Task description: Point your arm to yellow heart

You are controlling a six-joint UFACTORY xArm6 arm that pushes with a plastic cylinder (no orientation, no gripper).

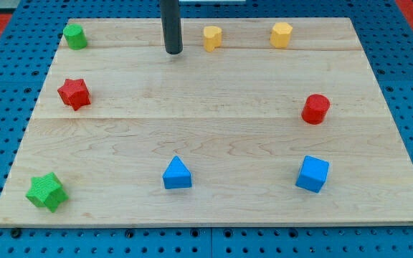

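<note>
Green star [46, 191] nearest; yellow heart [212, 37] (seemingly upright) beside my tip [173, 51].

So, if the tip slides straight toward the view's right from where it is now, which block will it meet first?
My tip would most likely meet the yellow heart first. It sits close by on the right, slightly nearer the view's top, so a strictly level path may only graze it.

Yellow heart [212, 37], seemingly upright, view's top
</note>
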